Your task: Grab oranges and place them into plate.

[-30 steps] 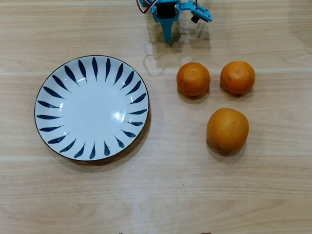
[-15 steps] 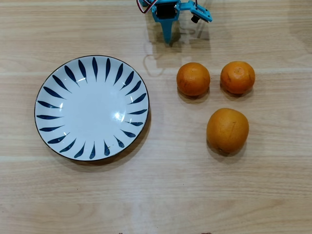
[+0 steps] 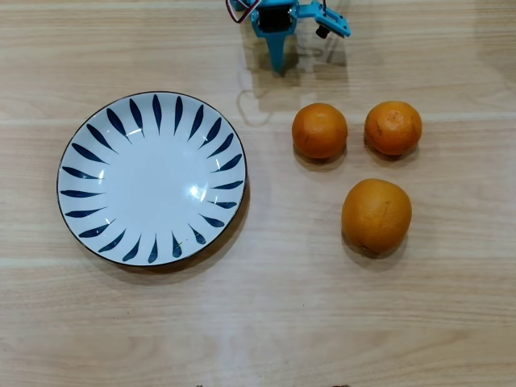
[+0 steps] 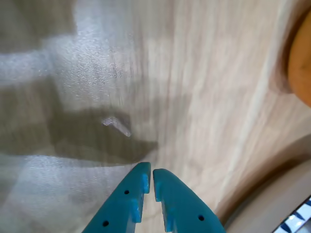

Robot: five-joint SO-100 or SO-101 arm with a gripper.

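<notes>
3 oranges (image 3: pixel 320 131) (round, firm, dimpled skin) should grip best across the middle; the hand (image 4: pixel 148 182) is nearly closed, empty, the plate (image 3: pixel 151 177) bare.

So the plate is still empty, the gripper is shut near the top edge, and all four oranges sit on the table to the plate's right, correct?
Not quite: the overhead view shows three oranges, not four: two smaller oranges and one larger orange. The rest holds: the plate is empty, and the gripper is shut in the wrist view.
</notes>
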